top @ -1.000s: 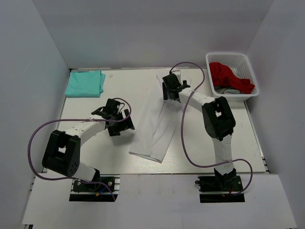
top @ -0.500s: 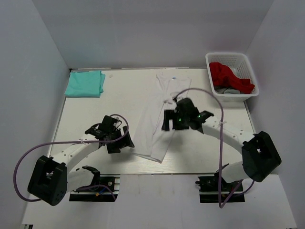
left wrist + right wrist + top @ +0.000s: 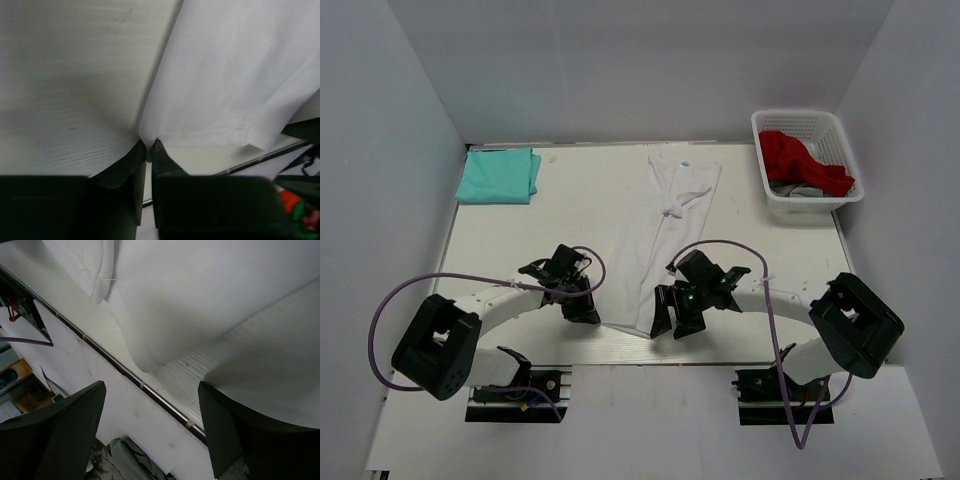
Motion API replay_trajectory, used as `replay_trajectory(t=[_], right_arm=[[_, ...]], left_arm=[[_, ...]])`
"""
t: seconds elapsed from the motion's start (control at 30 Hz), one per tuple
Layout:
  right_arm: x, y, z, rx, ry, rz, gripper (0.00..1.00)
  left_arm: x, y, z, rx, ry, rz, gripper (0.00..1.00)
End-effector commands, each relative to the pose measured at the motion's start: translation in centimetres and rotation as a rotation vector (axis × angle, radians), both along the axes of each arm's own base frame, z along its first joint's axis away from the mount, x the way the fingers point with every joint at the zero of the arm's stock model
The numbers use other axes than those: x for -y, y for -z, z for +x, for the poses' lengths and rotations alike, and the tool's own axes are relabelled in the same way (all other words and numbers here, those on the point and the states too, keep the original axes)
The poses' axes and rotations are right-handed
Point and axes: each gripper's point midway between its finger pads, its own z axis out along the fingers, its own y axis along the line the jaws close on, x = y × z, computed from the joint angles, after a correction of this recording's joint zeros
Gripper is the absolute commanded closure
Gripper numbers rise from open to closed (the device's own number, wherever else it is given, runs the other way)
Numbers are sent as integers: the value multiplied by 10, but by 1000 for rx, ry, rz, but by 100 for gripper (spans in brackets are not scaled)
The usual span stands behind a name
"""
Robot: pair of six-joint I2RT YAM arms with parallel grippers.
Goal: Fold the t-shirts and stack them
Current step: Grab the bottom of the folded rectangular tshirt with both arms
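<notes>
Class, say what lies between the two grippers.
The near end of the white t-shirt lies between the left gripper and right gripper; the top view shows it.

Top camera looks down on the whole table [image 3: 520, 240]; both wrist cameras sit close over the white t-shirt [image 3: 645, 260].

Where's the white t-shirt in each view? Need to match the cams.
Top external: the white t-shirt is a long strip down the table's middle, from the far edge to the front edge.
Left wrist: it fills the upper right, with its corner pinched in the left tool.
Right wrist: it covers the top and right, and a rounded fold reaches toward centre.
Shared landmark: the table's front rail, beside the near hem in all three.
</notes>
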Motion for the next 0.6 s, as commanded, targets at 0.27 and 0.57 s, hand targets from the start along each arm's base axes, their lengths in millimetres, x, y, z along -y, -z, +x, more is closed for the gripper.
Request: replay_trajectory(t=[0.27,0.57], right_arm=[[-20,18,2,1,27,-39,52],[7,-1,-15,52,49,-89,100]], left_arm=[[0,9,-23,-32,73,40,100],[19,-11,-49,-56,183,-62,100]])
